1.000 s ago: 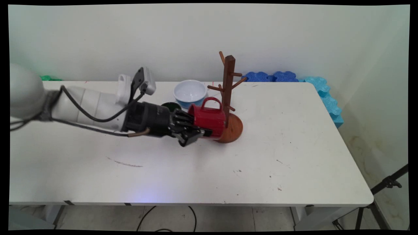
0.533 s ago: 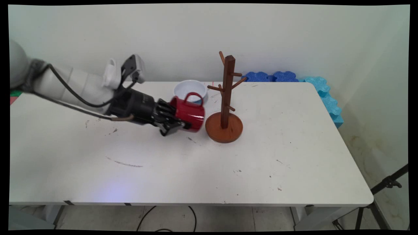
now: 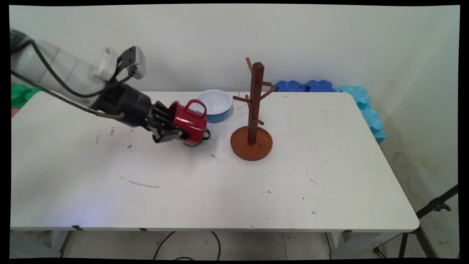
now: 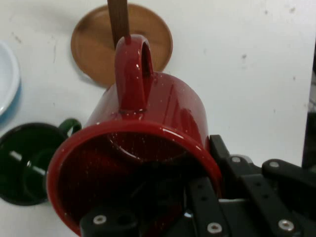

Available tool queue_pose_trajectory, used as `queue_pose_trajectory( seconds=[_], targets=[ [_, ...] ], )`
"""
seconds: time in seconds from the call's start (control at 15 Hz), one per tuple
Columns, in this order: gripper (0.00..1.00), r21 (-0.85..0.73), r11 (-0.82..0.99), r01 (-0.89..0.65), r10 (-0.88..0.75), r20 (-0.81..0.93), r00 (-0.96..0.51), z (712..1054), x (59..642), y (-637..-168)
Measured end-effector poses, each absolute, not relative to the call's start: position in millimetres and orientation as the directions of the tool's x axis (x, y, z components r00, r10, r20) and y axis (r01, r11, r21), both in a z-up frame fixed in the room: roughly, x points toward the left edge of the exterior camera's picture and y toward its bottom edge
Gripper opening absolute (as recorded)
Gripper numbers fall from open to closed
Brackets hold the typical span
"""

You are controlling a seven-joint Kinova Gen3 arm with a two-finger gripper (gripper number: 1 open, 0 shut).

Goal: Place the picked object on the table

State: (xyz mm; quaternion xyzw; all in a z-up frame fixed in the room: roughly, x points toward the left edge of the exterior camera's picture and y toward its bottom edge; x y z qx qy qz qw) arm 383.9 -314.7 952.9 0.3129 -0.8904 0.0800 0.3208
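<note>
The gripper (image 3: pixel 175 132) has its fingers closed on the rim of a red mug (image 3: pixel 189 123) — one finger inside the mouth, the other outside the wall, as the hand view shows. The mug hangs on its side above the worktop (image 3: pixel 234 190), mouth toward the arm, base pointing right, handle uppermost. Directly beneath it stands a dark green cup (image 4: pixel 27 170), only its handle and a bit of its edge showing in the main view. The mug's long axis runs along the fingers, toward the wooden mug tree (image 3: pixel 253 110), which stands apart to the right — its upper pegs sit above the handle's height. A blue-and-white bowl (image 3: pixel 216 105) sits just behind.
</note>
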Motion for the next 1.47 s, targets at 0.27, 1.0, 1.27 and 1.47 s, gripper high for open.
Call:
queue_pose_trajectory(
  seconds=[0.27, 1.0, 1.27, 1.47],
  targets=[
    [0.0, 0.041, 0.814, -0.58, -0.494, 0.574, -0.653, 969, 383, -317],
    [0.0, -0.006, 0.881, -0.473, -0.443, 0.338, -0.83, 988, 359, -319],
    [0.0, -0.009, 0.89, -0.456, -0.438, 0.262, -0.86, 974, 350, -327],
    [0.0, -0.007, 0.894, -0.449, -0.435, 0.229, -0.871, 963, 345, -331]
  ],
)
